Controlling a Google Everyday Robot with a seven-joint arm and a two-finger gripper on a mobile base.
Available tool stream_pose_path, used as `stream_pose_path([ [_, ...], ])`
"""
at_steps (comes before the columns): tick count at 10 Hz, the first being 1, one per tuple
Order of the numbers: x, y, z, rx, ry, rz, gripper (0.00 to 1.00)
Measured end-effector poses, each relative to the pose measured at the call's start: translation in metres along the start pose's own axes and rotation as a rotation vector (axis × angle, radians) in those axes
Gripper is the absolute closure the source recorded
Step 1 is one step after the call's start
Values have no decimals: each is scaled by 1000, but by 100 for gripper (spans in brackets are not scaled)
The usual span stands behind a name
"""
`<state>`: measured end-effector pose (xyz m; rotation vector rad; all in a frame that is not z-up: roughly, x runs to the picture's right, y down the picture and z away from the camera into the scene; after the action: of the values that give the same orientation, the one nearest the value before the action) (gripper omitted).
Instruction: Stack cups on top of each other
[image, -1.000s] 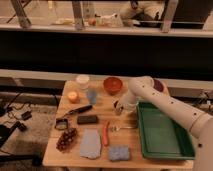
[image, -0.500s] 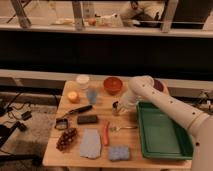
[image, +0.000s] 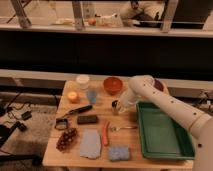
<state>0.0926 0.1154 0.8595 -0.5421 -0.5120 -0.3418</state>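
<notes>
Centre frame, the robot's gripper (image: 118, 106) has just closed its fingers on what appears to be the rim of the silver cup (image: 115, 104) on the wooden table (image: 131, 145), readying a lift toward the light-blue tumbler (image: 92, 95), which stands nearby to the upper left.

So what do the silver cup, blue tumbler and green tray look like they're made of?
The silver cup, held in the shut gripper beside the tray: probably metal, with a grey sheen. The blue tumbler: likely plastic, pale and matte. The green tray: seemingly plastic, with uniform colour and a moulded rim.
</notes>
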Motion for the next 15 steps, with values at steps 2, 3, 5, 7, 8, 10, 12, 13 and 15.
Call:
stream_pose_path([
  [2,-6,-13,-17,55,2,-26,100],
  [3,-11,-21,-22,76,3,-42,100],
  [5,-21,-38,-34,117,9,-81,100],
  [7,-31,-52,-44,145,18,-115,100],
  [8,-41,-64,-51,161,22,-146,100],
  [10,-58,-80,-58,176,25,-194,100],
  [12,-76,-96,-59,176,24,-247,100],
  [13,-86,-103,-59,174,23,-274,100],
  [15,-102,-112,-56,165,19,-317,100],
])
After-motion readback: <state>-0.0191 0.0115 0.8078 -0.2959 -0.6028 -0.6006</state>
